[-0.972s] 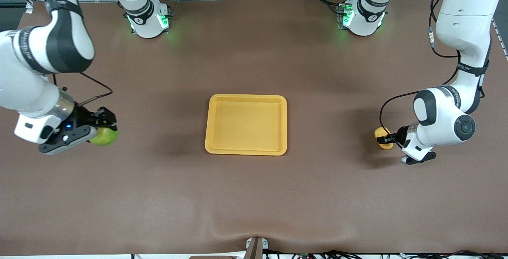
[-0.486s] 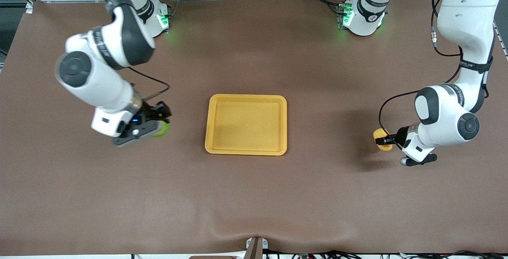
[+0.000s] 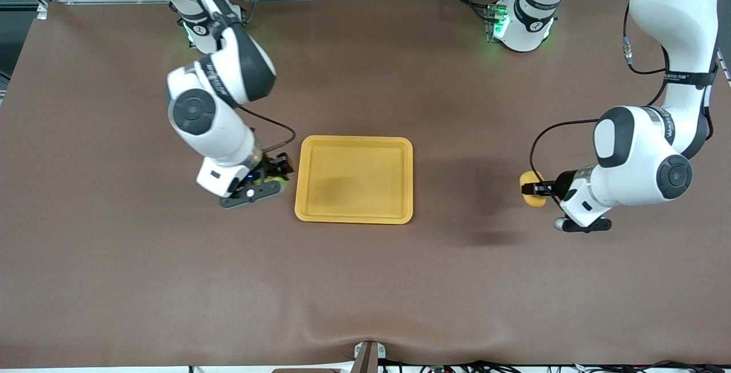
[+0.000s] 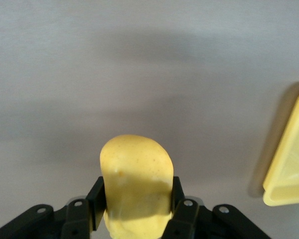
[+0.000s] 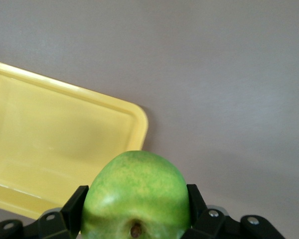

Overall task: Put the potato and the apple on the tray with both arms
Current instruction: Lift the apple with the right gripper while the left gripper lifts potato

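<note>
The yellow-orange tray lies flat at the table's middle. My right gripper hangs just off the tray's edge toward the right arm's end, shut on the green apple, which the hand mostly hides in the front view. In the right wrist view the apple fills the right gripper, stem dimple toward the camera, with a tray corner close by. My left gripper is over bare table toward the left arm's end, shut on the potato. In the left wrist view the potato stands between the left gripper's jaws, and a tray corner shows.
The brown table cover spreads all round the tray and bulges slightly at the edge nearest the front camera. The arm bases stand along the table's edge farthest from that camera, with cables and racks past them.
The right arm has swung the apple from the right arm's end of the table to just beside the tray. The left arm has shifted the potato a little toward the tray.
</note>
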{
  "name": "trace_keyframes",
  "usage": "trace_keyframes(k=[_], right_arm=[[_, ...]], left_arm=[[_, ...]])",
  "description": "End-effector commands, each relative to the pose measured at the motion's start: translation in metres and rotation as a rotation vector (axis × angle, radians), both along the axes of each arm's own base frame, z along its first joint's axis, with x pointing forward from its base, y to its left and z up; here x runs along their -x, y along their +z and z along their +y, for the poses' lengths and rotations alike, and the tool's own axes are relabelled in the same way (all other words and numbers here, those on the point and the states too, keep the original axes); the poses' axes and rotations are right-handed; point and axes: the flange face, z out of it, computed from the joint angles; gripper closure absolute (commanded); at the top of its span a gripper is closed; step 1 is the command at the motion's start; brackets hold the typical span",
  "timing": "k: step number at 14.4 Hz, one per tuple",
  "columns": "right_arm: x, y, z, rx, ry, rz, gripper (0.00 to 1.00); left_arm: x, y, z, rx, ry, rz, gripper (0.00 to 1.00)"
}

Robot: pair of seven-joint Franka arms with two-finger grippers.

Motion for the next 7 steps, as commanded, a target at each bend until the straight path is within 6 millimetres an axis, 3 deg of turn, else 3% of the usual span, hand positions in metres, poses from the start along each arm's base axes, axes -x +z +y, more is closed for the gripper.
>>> trace_keyframes(k=[1,3,7], right_arm=[[0.013,-0.034,0.044,-0.005,-0.104,0.001,0.67],[0.02,-0.057,0.065,-0.009,-0.15,-0.004,0.67],[0.029,-0.105,0.086,-0.008,-0.184,-0.012,0.67]], left_arm=[[-0.001,0.026,-0.026,-0.005,-0.059,-0.014,0.8],[0.001,0.032,-0.055,-0.004,-0.092,-0.023,0.8],[0.01,0.036,-0.129,-0.019,-0.077,-0.018,0.83]])
